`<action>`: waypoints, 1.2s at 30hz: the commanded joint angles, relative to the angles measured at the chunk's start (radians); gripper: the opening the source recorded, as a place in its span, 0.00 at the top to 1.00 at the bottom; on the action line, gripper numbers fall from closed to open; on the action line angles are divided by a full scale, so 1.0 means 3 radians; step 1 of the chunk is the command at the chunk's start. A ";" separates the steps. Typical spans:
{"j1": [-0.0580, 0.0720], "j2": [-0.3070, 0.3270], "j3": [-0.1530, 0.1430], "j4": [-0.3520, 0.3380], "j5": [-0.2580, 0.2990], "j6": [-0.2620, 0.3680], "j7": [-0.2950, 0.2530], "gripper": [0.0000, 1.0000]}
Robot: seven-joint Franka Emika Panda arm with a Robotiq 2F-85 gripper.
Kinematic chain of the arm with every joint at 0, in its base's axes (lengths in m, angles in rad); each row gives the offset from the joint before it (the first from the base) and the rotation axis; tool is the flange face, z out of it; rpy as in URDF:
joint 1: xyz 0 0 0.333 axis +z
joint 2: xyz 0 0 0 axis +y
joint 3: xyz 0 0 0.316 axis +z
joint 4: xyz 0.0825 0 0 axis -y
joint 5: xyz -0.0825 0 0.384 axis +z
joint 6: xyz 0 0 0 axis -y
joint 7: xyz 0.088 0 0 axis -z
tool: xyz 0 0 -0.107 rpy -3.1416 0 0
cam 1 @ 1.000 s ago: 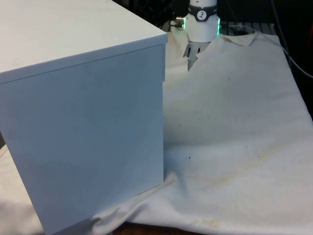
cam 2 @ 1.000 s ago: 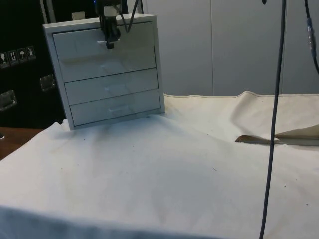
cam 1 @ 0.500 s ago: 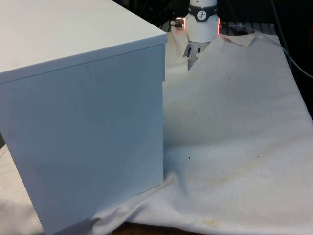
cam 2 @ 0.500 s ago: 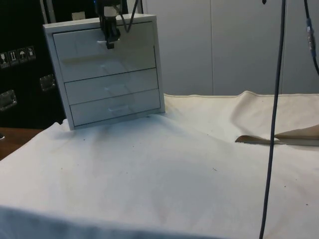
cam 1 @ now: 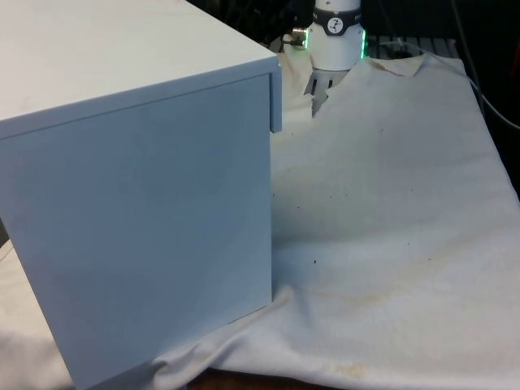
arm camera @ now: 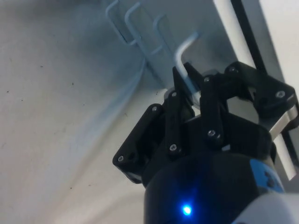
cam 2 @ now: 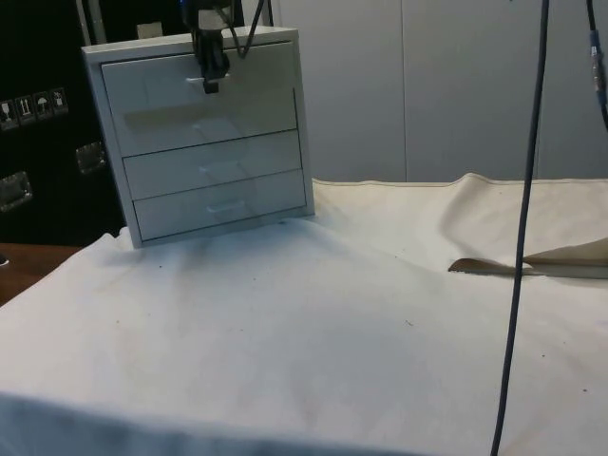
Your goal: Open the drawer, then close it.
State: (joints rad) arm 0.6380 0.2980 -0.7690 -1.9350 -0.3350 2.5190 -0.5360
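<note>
The chest is turning its blank side and top to the front camera, hiding the hand's work; only the top drawer's edge is jutting out slightly at the chest's 2 o'clock corner. In the side view the hand is hanging at the top drawer's handle, at 10 o'clock on the desk. In the wrist view the hand is clenching that handle. A dark cable is crossing the side view's foreground.

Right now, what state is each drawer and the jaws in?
Top drawer: pulled out slightly, its front edge proud of the chest in the front view.
Middle drawer: shut.
Bottom drawer: shut.
Gripper: jaws shut on the top drawer's handle.
</note>
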 commanded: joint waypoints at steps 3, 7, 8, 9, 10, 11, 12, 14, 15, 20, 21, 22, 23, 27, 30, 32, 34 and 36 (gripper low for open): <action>0.0010 -0.0003 -0.0007 -0.0007 -0.0017 0.0003 0.0017 1.00; 0.0037 -0.0023 -0.0013 -0.0030 -0.0037 0.0017 0.0050 1.00; 0.0037 -0.0023 -0.0013 -0.0030 -0.0037 0.0017 0.0050 1.00; 0.0010 -0.0003 0.0000 -0.0003 0.0000 0.0000 0.0013 1.00; 0.0053 -0.0033 -0.0020 -0.0050 -0.0050 0.0037 0.0080 1.00; 0.0060 -0.0040 -0.0023 -0.0060 -0.0060 0.0050 0.0103 1.00; 0.0067 -0.0047 -0.0023 -0.0070 -0.0070 0.0067 0.0127 1.00; 0.0077 -0.0063 -0.0020 -0.0100 -0.0100 0.0103 0.0183 1.00; 0.0083 -0.0083 -0.0020 -0.0133 -0.0143 0.0140 0.0247 1.00; 0.0093 -0.0110 -0.0017 -0.0197 -0.0230 0.0227 0.0370 1.00; 0.0107 -0.0123 -0.0017 -0.0227 -0.0287 0.0260 0.0440 1.00; 0.0113 -0.0130 -0.0017 -0.0240 -0.0313 0.0270 0.0473 1.00; 0.0113 -0.0130 -0.0017 -0.0240 -0.0313 0.0270 0.0473 1.00; 0.0063 -0.0107 0.0007 -0.0203 -0.0363 0.0257 0.0497 1.00; 0.0143 -0.0183 0.0000 -0.0290 -0.0493 0.0280 0.0620 1.00; 0.0153 -0.0193 0.0003 -0.0293 -0.0520 0.0267 0.0630 1.00; 0.0163 -0.0203 0.0007 -0.0300 -0.0553 0.0253 0.0640 1.00; 0.0173 -0.0220 0.0013 -0.0307 -0.0580 0.0243 0.0647 1.00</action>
State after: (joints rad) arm 0.6690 0.2410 -0.7640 -2.0190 -0.4910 2.5950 -0.3650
